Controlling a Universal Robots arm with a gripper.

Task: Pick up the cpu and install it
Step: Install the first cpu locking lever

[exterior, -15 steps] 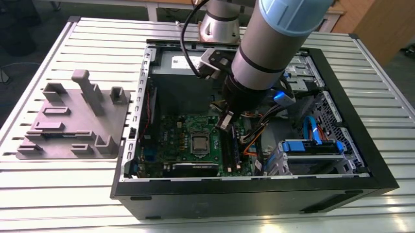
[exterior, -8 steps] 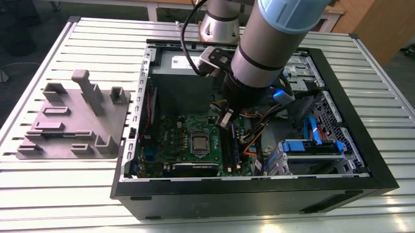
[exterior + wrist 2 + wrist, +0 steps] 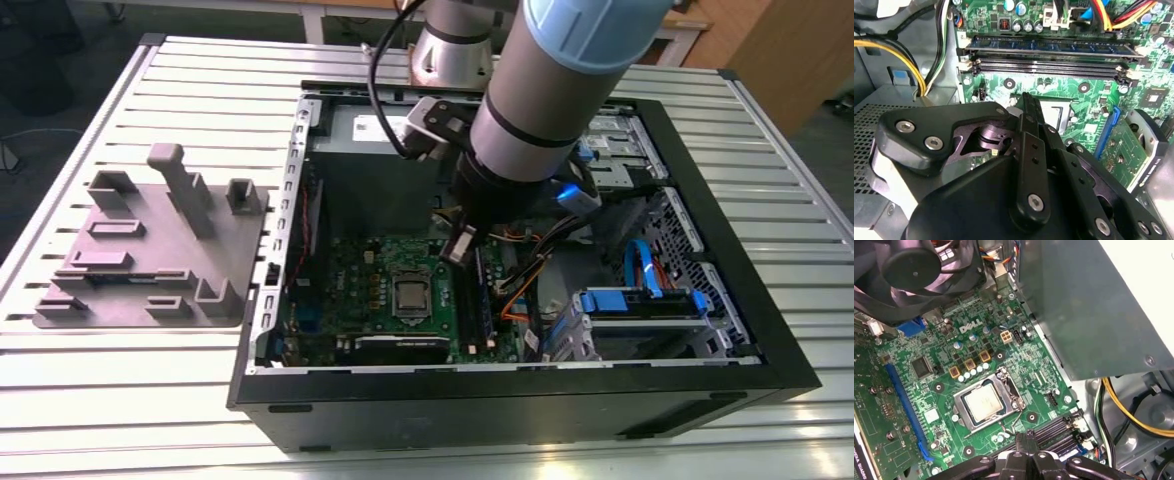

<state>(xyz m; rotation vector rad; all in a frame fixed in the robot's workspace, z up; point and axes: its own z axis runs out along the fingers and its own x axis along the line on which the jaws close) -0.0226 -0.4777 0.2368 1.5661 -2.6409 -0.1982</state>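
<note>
The cpu (image 3: 985, 402), a small square chip with a silver-grey top, lies flat in its socket on the green motherboard (image 3: 929, 390). In the exterior view the cpu (image 3: 410, 293) sits in the middle of the board inside the open computer case. My gripper (image 3: 458, 245) hangs inside the case just above the board, beside the socket toward the exterior view's right, near the memory slots. Its black fingers (image 3: 1027, 107) are pressed together with nothing between them, and their tips (image 3: 1026, 436) sit a short way from the socket frame.
A grey power-supply box (image 3: 1089, 305) fills the back of the case. A black fan (image 3: 914, 275) and a blue slot (image 3: 904, 405) flank the socket. Yellow and orange cables (image 3: 909, 62) run nearby. On the exterior view's left, a grey plastic tray (image 3: 147, 250) with upright posts lies on the slatted table.
</note>
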